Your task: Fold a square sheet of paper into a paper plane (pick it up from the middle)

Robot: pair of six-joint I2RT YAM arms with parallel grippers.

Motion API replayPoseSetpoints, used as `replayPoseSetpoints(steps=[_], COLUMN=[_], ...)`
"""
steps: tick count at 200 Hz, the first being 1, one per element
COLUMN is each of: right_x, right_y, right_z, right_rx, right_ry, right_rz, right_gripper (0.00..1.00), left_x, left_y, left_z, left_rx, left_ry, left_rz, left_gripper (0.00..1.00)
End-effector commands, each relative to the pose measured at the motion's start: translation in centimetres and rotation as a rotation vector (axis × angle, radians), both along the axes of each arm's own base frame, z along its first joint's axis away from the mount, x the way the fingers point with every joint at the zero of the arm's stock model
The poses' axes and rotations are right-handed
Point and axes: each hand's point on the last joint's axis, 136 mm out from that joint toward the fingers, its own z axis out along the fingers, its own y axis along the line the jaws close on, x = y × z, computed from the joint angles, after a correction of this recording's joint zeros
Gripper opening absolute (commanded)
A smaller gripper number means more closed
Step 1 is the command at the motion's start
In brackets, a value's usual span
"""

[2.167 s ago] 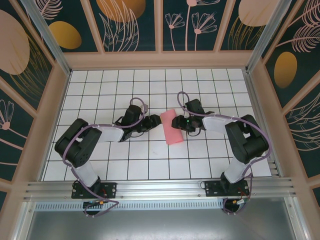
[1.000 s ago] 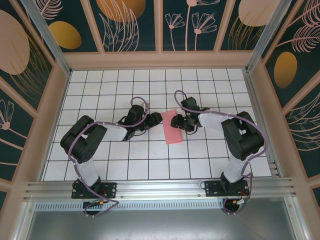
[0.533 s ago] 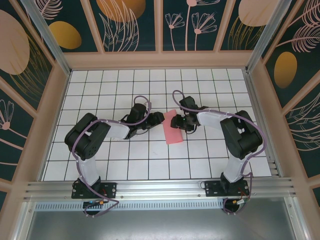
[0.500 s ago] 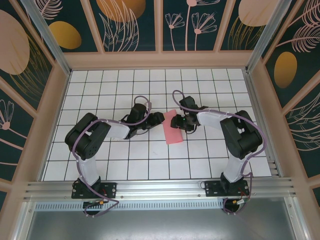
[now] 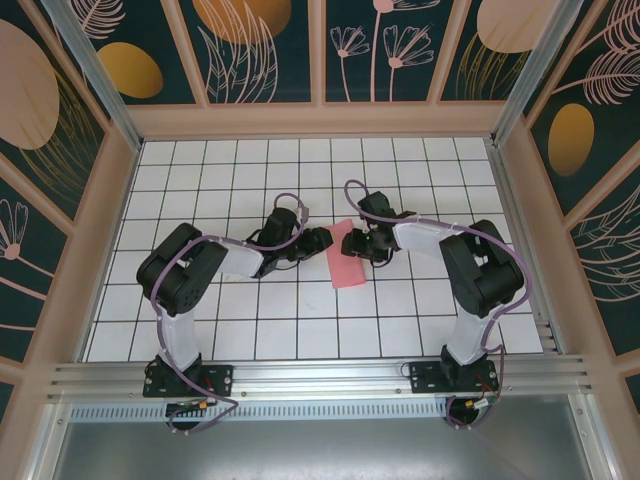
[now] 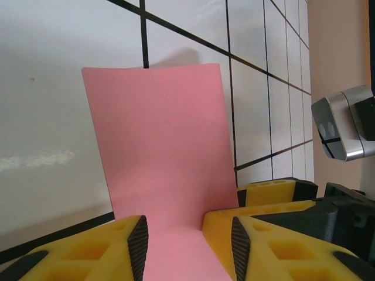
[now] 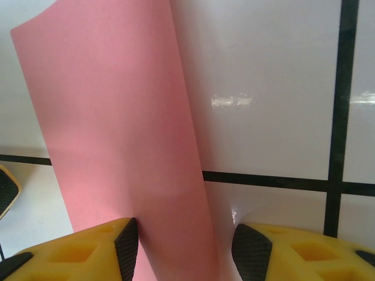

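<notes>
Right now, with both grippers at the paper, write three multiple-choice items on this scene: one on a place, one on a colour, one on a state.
1. Where does the sheet of paper lie?
A. Mid-table, between the left gripper and the right gripper
B. In the far left corner
C. Against the near edge

2. What colour is the sheet?
A. Blue
B. White
C. Salmon pink

3. How do the left gripper's fingers stand?
A. Pressed shut with nothing between them
B. Apart, with the sheet running between them
C. Apart, with nothing between them

Answers:
1 A, since the top view shows it on the gridded table with a gripper at each side.
2 C, as it looks pink in every view.
3 B, as the left wrist view shows the sheet passing between the yellow fingers.
</notes>
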Motion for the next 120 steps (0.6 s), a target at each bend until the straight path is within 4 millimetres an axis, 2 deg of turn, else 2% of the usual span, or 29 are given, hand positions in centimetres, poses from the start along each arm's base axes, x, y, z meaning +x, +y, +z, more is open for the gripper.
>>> replayPoseSetpoints(steps=[1, 50, 120], right_x=[-5.3, -5.7, -5.6], right_y=[-4.7, -4.8, -4.9], right_z=[-10.1, -10.6, -10.8], right_rx=[-0.237, -0.237, -0.25], right_ry=[0.221, 0.238, 0.232], right_rz=[-0.024, -0.032, -0.007], right_gripper=[0.55, 0.55, 0.55], left_x=[0.4, 0.2, 0.2], left_y=[-0.8, -0.7, -1.6], left_z=[0.6, 0.1, 0.0], left_rx=[-0.025, -0.014, -0.012], left_ry=[-0.015, 0.002, 0.008], left_rz=[-0.011, -0.006, -0.038], left_gripper=[0.45, 0.43, 0.4])
